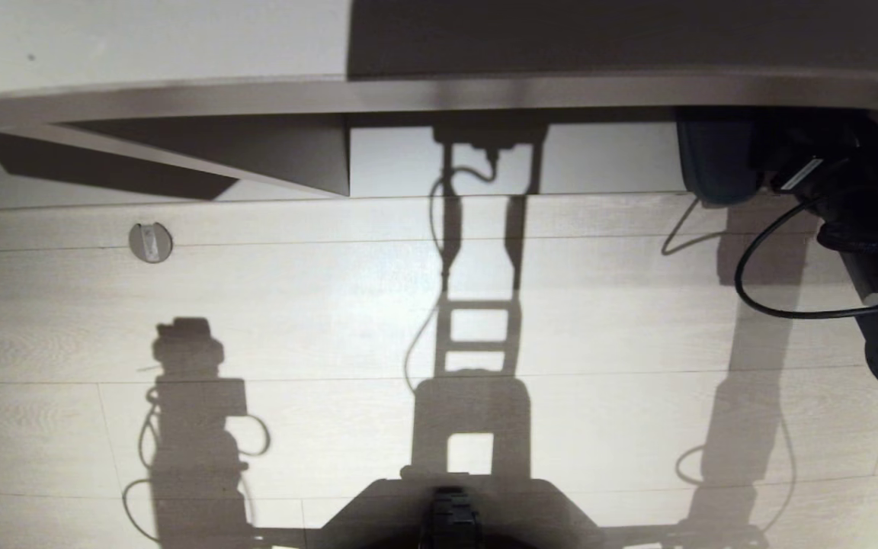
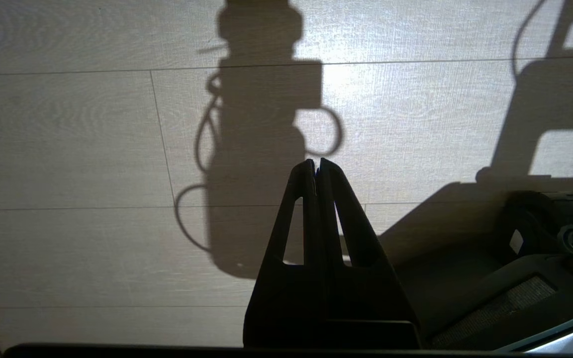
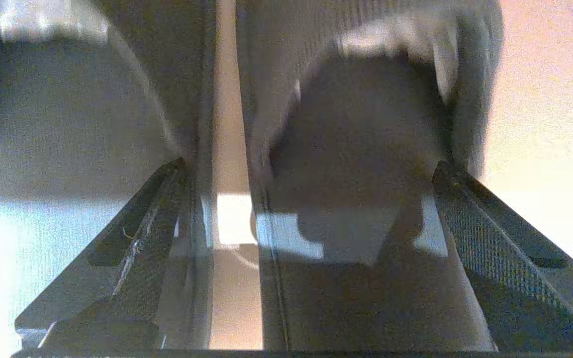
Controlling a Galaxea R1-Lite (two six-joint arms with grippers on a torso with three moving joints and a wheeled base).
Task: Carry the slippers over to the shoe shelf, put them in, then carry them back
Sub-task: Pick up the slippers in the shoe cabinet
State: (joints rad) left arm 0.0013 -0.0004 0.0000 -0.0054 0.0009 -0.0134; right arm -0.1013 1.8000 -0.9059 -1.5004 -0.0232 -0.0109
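Head view: right gripper (image 1: 770, 164) reaches into the far-right end of the shoe shelf (image 1: 408, 93). A dark rounded shape, one of the slippers (image 1: 717, 164), sits just left of it at the shelf mouth. Contact can't be confirmed. The pale plank floor (image 1: 332, 305) carries only a round metal disc (image 1: 150, 242) at left and the robot's own shadows.

Left wrist view: left gripper (image 2: 316, 166) hangs over bare floor, fingers pressed together, holding nothing. Idle.

Right wrist view: right gripper's jaws spread wide. The slippers (image 3: 356, 149) lie ahead between them, one large in the middle with its opening facing the camera, the second to the side, a pale strip of shelf floor showing between them. Nothing is pinched.

Handling, by judgement: soft fabric, light, flat-soled, not fragile and not slippery, but it will sag and fold under a pinch. Best hold is probably both inner walls squeezed together so the pair lifts as one. Low shelf, little headroom.
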